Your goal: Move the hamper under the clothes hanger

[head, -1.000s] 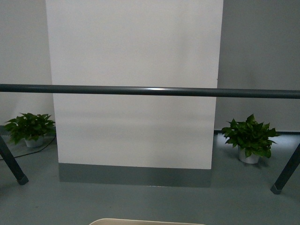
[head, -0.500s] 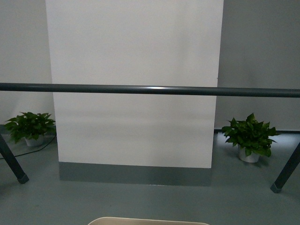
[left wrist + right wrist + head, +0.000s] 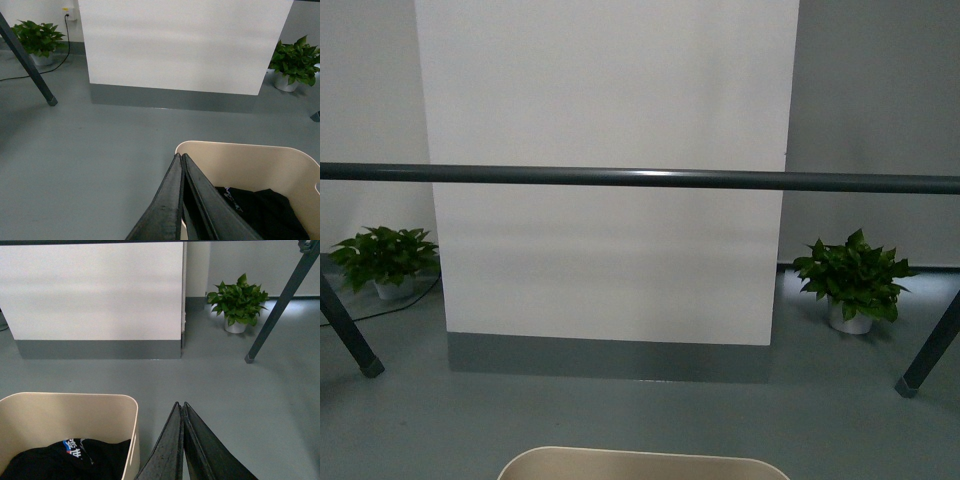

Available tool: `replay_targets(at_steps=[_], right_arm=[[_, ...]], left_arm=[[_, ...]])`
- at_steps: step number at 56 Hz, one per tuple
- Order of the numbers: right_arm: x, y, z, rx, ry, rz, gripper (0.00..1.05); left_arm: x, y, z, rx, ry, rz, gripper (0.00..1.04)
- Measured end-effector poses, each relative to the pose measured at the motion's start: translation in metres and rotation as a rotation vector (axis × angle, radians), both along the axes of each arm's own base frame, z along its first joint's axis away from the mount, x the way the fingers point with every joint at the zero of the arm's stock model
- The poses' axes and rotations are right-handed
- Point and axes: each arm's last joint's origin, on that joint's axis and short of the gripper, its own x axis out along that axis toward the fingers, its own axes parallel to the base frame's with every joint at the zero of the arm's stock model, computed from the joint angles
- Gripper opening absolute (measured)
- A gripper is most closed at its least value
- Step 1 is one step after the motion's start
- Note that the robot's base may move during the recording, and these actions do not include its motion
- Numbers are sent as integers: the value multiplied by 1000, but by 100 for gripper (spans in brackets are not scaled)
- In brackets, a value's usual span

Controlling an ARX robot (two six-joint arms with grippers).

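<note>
The hamper (image 3: 640,465) sits on the floor just short of the clothes hanger (image 3: 640,179), with dark clothing (image 3: 260,210) inside. The left end effector (image 3: 181,165) and right end effector (image 3: 180,410), both clenched and empty, flank its side walls, probably to push it. Two potted plants (image 3: 855,280) stand well aside; nothing blocks the way ahead.

One beige hamper (image 3: 640,465) sits on the floor, with one black garment (image 3: 65,457) inside it. One dark grey drying rack (image 3: 640,179) stands beyond the hamper — a single long bar, two slanted legs showing. Two potted plants flank the white wall panel (image 3: 610,170) — one (image 3: 384,260) to its left, one (image 3: 852,280) to its right. Two grippers (image 3: 181,159) (image 3: 180,406).
</note>
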Motion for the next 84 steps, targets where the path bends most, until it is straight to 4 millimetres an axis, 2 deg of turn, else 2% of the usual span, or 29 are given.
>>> replay_targets(at_steps=[60, 69, 84], right_arm=[[-28, 0, 4, 0, -16, 0, 2], [-33, 0, 0, 0, 10, 0, 2], [-39, 0, 1, 0, -10, 3, 2]], left_arm=[[-27, 0, 3, 0, -13, 0, 3], [-37, 0, 0, 0, 2, -1, 3], [-38, 0, 0, 0, -6, 0, 3]])
